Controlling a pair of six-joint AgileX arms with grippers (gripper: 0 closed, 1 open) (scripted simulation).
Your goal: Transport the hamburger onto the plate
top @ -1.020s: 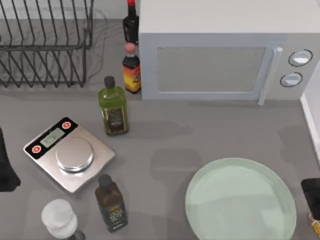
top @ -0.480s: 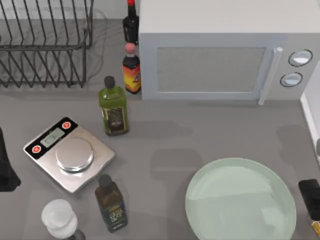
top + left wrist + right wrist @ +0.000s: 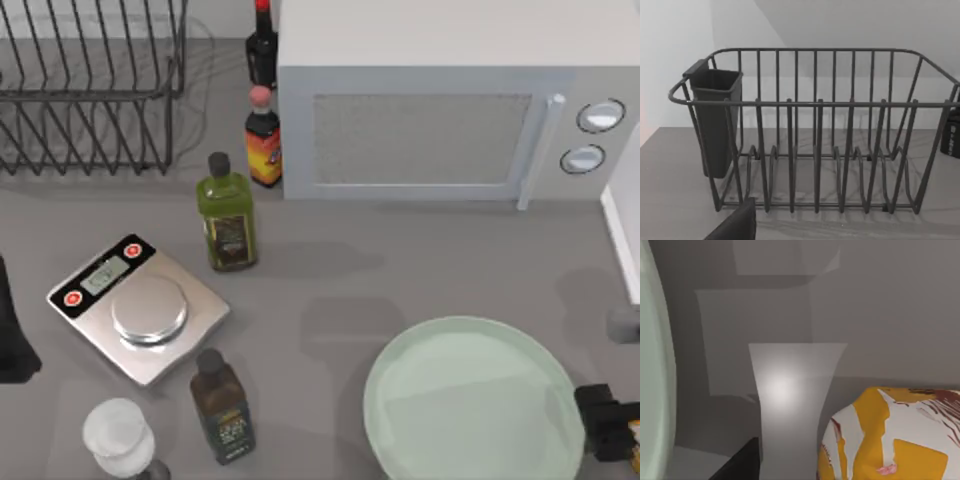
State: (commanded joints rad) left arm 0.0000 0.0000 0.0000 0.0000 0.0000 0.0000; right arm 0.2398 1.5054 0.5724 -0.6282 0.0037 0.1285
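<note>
Orange-yellow with whitish patches: the hamburger [image 3: 890,440] fills the near corner of the right wrist view, close under the camera, beside a pale vase-shaped reflection on the desk. From above, a sliver of it shows at the desk's right edge, next to the right gripper [image 3: 603,420], just off the rim of the mint-green plate [image 3: 470,405]. Jaws' state: cannot tell, though the hamburger is not held.

Judgement: small, light, likely soft and squashy. Best pinched across the middle of its sides with gentle pressure, or it may deform or slip.

Left arm parked at the desk's [image 3: 400,280] left edge, its camera facing the wire dish rack [image 3: 815,130].
</note>
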